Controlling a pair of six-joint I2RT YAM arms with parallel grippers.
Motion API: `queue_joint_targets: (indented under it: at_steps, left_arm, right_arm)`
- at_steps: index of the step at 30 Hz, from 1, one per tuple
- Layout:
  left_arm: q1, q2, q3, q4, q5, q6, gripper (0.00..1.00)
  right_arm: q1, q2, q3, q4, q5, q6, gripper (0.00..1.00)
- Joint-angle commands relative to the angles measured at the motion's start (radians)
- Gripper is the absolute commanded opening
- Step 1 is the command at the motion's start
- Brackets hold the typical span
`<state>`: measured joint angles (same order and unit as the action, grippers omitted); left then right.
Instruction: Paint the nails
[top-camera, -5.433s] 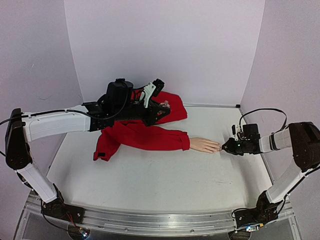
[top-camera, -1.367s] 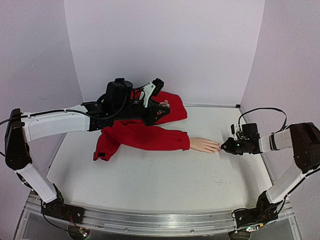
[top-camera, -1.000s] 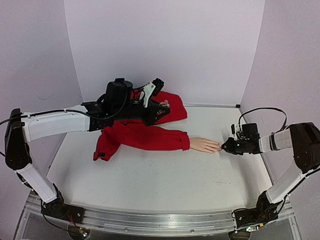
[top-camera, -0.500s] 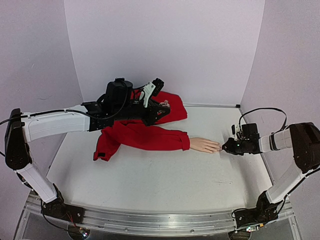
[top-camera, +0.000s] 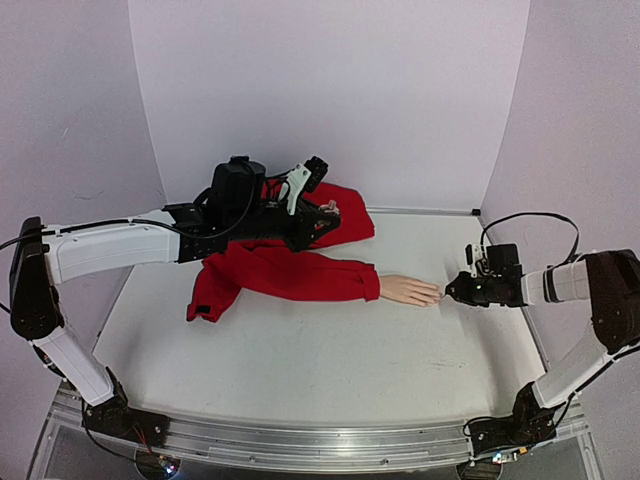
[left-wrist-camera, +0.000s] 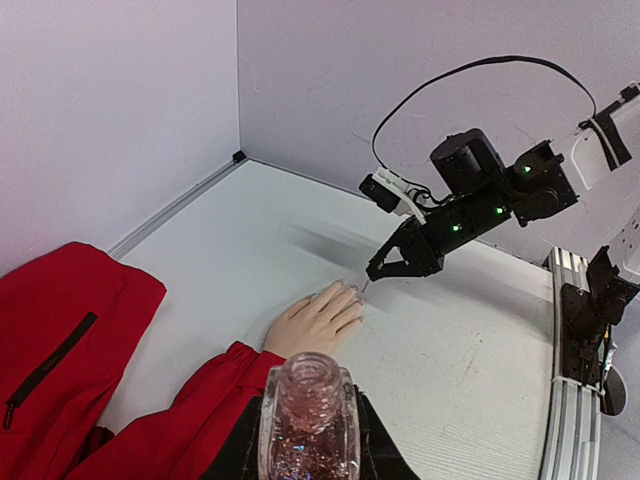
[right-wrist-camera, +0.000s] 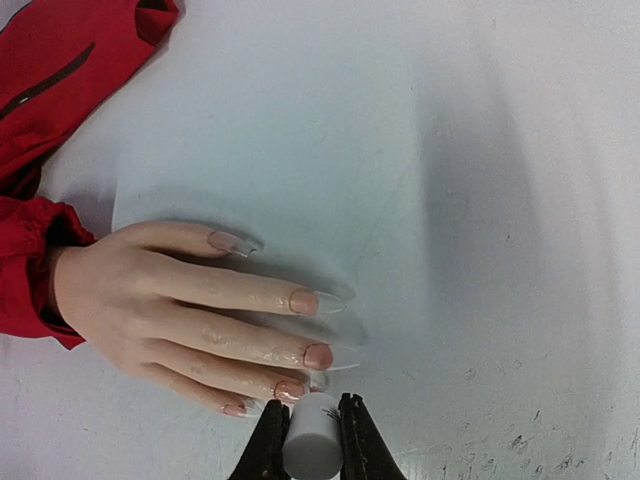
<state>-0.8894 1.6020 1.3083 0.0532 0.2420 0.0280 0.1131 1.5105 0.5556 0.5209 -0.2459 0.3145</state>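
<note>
A pale mannequin hand (top-camera: 408, 290) with a red sleeve (top-camera: 290, 272) lies palm down on the table. Its nails (right-wrist-camera: 318, 356) are pinkish with long clear tips. My right gripper (right-wrist-camera: 310, 404) is shut on a white brush cap (right-wrist-camera: 312, 445), right at the tip of one of the lower fingers. The brush itself is hidden under the cap. In the top view the right gripper (top-camera: 452, 291) sits just right of the fingertips. My left gripper (left-wrist-camera: 305, 445) is shut on an open glitter polish bottle (left-wrist-camera: 304, 400), held upright above the red garment (top-camera: 335, 215).
The red garment lies bunched at the back left under my left arm (top-camera: 120, 248). Lilac walls close in the back and both sides. The white table (top-camera: 320, 360) has a metal rail (top-camera: 300, 440) along its near edge.
My right gripper has shifted slightly to the right, staying at the fingertips. The left arm and the bottle have not moved.
</note>
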Motion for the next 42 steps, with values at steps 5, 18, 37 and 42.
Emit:
queue_joint_targets:
  at_steps: [5, 18, 37, 42]
  left_arm:
    - [-0.003, -0.052, 0.021, 0.053, 0.008, 0.009, 0.0]
    - [-0.003, -0.042, 0.029, 0.054, 0.011, 0.012, 0.0]
    - [-0.003, -0.038, 0.034, 0.053, 0.013, 0.015, 0.0]
    - [-0.004, -0.04, 0.032, 0.053, 0.011, 0.015, 0.0]
  right_arm:
    - [0.009, -0.002, 0.007, 0.021, -0.068, -0.018, 0.0]
    - [0.012, 0.034, 0.024, 0.022, -0.068, -0.015, 0.0]
    - [0.014, 0.04, 0.028, 0.011, -0.006, -0.002, 0.0]
    - [0.014, 0.045, 0.033, 0.003, 0.003, 0.001, 0.0]
